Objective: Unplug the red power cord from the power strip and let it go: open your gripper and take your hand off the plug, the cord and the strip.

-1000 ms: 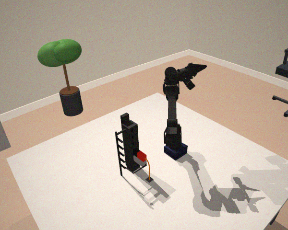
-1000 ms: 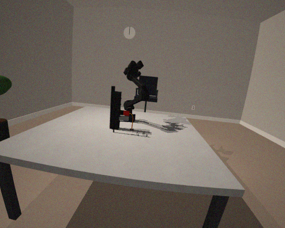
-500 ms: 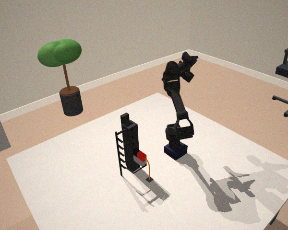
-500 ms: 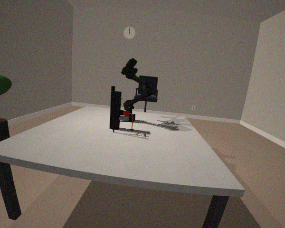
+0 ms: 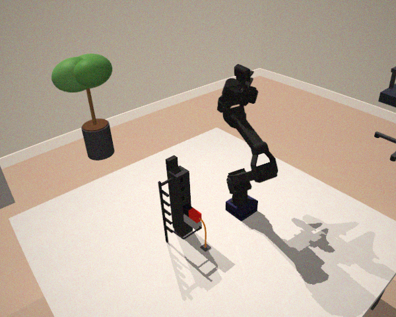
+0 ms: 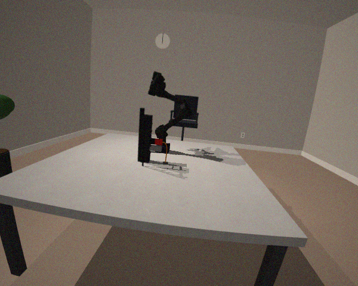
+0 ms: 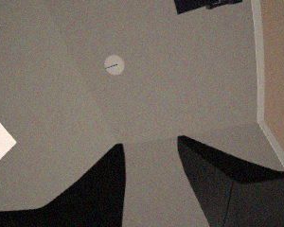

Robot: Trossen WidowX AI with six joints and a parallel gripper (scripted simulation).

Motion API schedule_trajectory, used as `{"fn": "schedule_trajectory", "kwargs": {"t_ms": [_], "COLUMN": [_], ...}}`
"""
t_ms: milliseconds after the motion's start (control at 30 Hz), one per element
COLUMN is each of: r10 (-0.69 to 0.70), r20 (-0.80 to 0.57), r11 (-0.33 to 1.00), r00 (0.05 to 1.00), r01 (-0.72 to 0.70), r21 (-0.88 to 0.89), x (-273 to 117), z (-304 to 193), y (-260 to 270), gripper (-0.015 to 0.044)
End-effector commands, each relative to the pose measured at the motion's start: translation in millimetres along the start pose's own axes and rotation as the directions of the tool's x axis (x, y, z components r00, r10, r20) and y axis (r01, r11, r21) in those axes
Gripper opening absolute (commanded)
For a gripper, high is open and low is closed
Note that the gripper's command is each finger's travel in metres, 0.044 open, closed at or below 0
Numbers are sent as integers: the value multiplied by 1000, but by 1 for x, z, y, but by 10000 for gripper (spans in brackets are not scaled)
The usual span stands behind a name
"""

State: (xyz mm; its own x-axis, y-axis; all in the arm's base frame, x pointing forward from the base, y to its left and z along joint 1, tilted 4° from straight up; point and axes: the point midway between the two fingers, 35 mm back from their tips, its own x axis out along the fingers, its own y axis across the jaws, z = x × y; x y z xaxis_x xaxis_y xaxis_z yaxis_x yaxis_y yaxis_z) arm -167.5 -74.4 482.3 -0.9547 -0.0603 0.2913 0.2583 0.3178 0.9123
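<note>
The black power strip [image 5: 178, 205] [image 6: 144, 138] stands upright on the table. The red plug [image 5: 195, 215] [image 6: 158, 142] sticks out sideways from its lower part, with a short black piece between the red block and the strip. An orange-brown cord [image 5: 205, 233] [image 6: 166, 152] curves down from the plug to a small dark pad [image 5: 205, 247] [image 6: 165, 162] on the table. My gripper [image 7: 150, 147] is partly open, with nothing between its fingers. The hand is high above the table, well away from plug, cord and strip, with the fingers turned toward the walls.
A grey block [image 5: 192, 222] [image 6: 156, 148] juts from the strip just under the red plug. A black ladder-like rack [image 5: 163, 212] stands beside the strip. My arm's dark blue base [image 5: 241, 207] is on the table [image 5: 99, 246] [image 6: 111, 187], behind the plug in the exterior view.
</note>
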Motion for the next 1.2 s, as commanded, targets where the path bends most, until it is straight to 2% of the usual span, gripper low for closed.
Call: {"fn": "schedule_trajectory", "kwargs": {"t_ms": [0,267,500,667,833,1000,1167], "r10": [-31,-111,-186,-233,-268,-291,-304], "r20": [-103,-362,-615,-776,-889,-947,-946], "r11": [997,965,903,845,781,711,634], "r00": [994,926,766,586,371,134,-110], "r01": [23,12,-113,-272,-457,-632,-765], "r21": [-76,-264,-414,-460,-426,-308,-115], "x": [-2,-23,-68,-118,-179,-247,-319], "z": [-26,-89,-153,-193,-222,-236,-235], "y": [-5,-23,-38,-46,-51,-52,-50], "gripper": [160,160,160,160,160,160,160]}}
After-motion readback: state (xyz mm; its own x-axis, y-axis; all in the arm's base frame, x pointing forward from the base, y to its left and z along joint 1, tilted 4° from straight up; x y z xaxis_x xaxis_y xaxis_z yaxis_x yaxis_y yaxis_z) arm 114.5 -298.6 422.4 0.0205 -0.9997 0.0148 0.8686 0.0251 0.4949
